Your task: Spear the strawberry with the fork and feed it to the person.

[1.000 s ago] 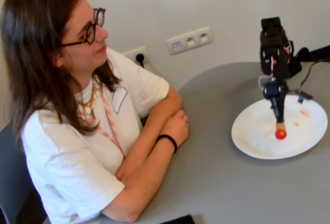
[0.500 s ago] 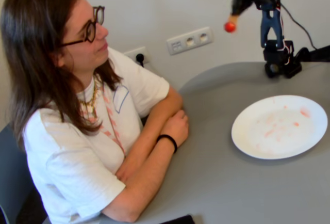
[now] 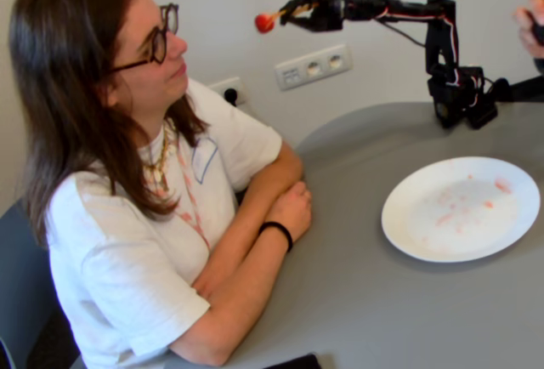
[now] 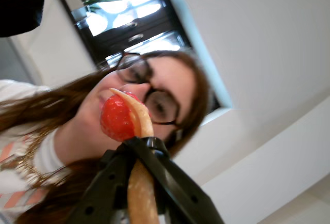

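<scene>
The person [image 3: 127, 131] sits at the left of the grey table in the fixed view, arms folded on the table edge and face turned right. My gripper [image 3: 297, 10] is raised in the air, shut on the orange-yellow fork [image 3: 285, 14]. The red strawberry [image 3: 265, 22] is stuck on the fork's tip, at about forehead height and a hand's width to the right of her face. In the wrist view the strawberry [image 4: 117, 118] sits on the fork [image 4: 140, 126] held by my gripper [image 4: 142, 144], in front of the person's mouth [image 4: 170, 87].
A white plate [image 3: 408, 229] with faint pink smears lies on the table [image 3: 365, 301] at the right. The arm's base [image 3: 459, 97] stands at the table's far edge. Wall sockets [image 3: 313, 67] are behind. Another person's hand [image 3: 531, 25] shows at the right edge.
</scene>
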Controlling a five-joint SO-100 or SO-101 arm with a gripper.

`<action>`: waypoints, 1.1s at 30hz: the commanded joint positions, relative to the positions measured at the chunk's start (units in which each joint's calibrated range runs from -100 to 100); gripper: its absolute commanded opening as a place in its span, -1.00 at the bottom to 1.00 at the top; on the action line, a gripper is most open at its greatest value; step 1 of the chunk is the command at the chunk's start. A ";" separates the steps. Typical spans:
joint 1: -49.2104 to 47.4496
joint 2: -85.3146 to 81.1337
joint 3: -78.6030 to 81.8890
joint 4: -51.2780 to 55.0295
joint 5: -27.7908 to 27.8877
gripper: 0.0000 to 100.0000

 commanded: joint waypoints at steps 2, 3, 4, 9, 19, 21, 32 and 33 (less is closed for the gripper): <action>4.65 8.67 -4.28 -7.32 -2.79 -0.98; 5.17 9.94 -4.82 -8.28 -3.11 -0.98; 5.47 11.22 -5.46 -9.58 -3.37 -0.98; 7.18 25.19 -18.80 -17.42 -2.95 -0.98; 10.24 41.46 -41.16 -17.24 -3.32 -0.98; 10.54 43.49 -43.42 -17.24 -3.32 -0.98; 10.62 40.02 -48.47 -5.58 -3.42 -0.98; 10.47 37.98 -48.47 -2.27 -3.47 -0.98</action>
